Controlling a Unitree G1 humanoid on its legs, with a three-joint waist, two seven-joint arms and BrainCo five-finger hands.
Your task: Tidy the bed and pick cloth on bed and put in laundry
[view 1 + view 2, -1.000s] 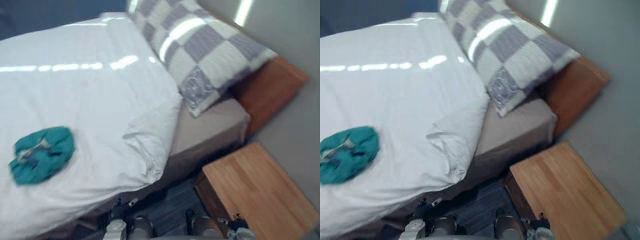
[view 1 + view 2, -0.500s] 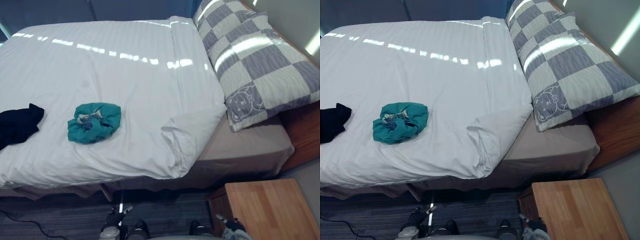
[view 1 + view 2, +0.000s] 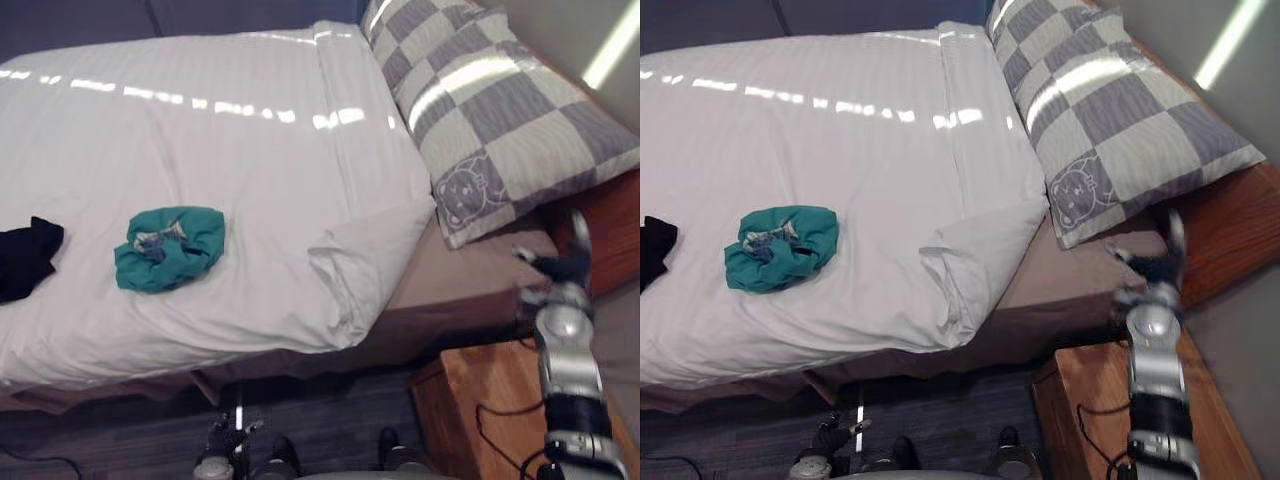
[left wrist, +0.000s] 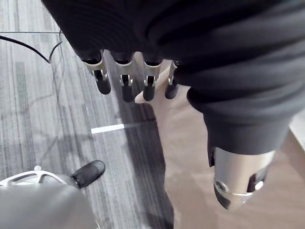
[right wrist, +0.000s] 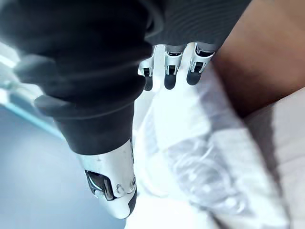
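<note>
Teal cloth (image 3: 168,248) lies bunched in a loose oval on the white duvet (image 3: 250,140), toward the near side of the bed (image 3: 470,300). Its long axis runs roughly along the bed's length, the end nearer the pillow sitting slightly farther from the near edge than the other. A pale patch shows in its folds. Well to its left, apart from it, a black cloth (image 3: 25,258) rests on the same duvet, cut off by the view's edge.

The duvet's near corner (image 3: 365,265) is crumpled and turned back beside the pillow end, baring a strip of brown sheet. A grey-and-cream checked pillow (image 3: 500,110) lies at the head, overhanging the bare sheet, with the wooden headboard (image 3: 612,215) behind it. A wooden nightstand (image 3: 465,400) stands on the floor just beside that corner of the bed.

The right hand (image 3: 562,268) is raised in front of the bed's head-end corner, below the pillow — its fingers (image 5: 167,71) straight, thumb apart, nothing in it. The left hand (image 4: 125,83) hangs low beside the bed's brown side (image 4: 190,143) over the grey striped floor (image 4: 38,119), fingers straight and empty too.
</note>
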